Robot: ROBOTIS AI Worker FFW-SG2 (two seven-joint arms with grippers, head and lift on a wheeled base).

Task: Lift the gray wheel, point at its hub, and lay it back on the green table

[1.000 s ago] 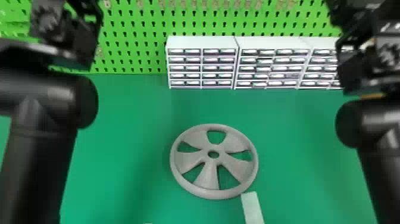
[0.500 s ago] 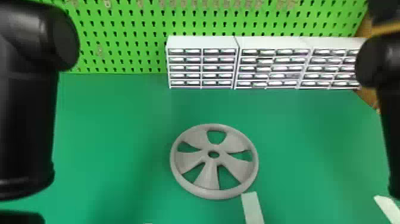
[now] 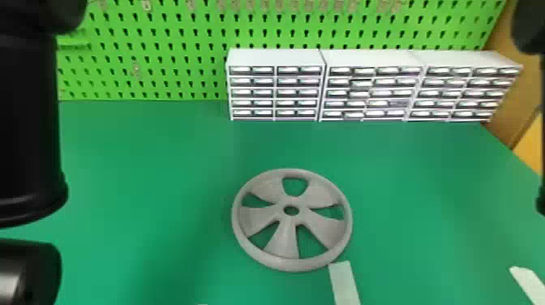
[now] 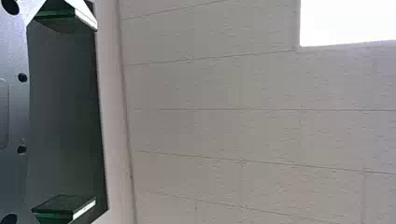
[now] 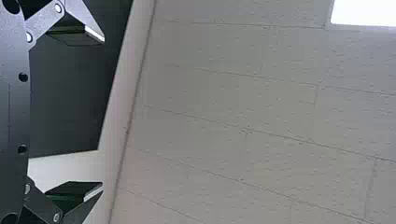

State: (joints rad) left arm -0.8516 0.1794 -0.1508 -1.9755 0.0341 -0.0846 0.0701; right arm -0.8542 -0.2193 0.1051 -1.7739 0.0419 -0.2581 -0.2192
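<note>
The gray wheel (image 3: pixel 288 239) lies flat on the green table (image 3: pixel 170 162), a little right of the middle in the head view, its round hub hole facing up. No gripper touches it. In the left wrist view my left gripper (image 4: pixel 84 114) is open, its two fingers wide apart with nothing between them. My right gripper (image 5: pixel 95 112) is likewise open and holds nothing in the right wrist view. Both wrist views look toward a pale ceiling. In the head view the black arms stand at the left and right edges, well apart from the wheel.
White drawer cabinets (image 3: pixel 275 93) line the back of the table before a green pegboard (image 3: pixel 162 56). A pale strip (image 3: pixel 344 284) lies close by the wheel's front rim, and another strip (image 3: pixel 529 284) is near the right front. The left arm (image 3: pixel 28 129) covers the table's left side.
Both arms have shifted outward toward the edges of the head view, uncovering the right cabinets and more of the table. The wheel has stayed in place.
</note>
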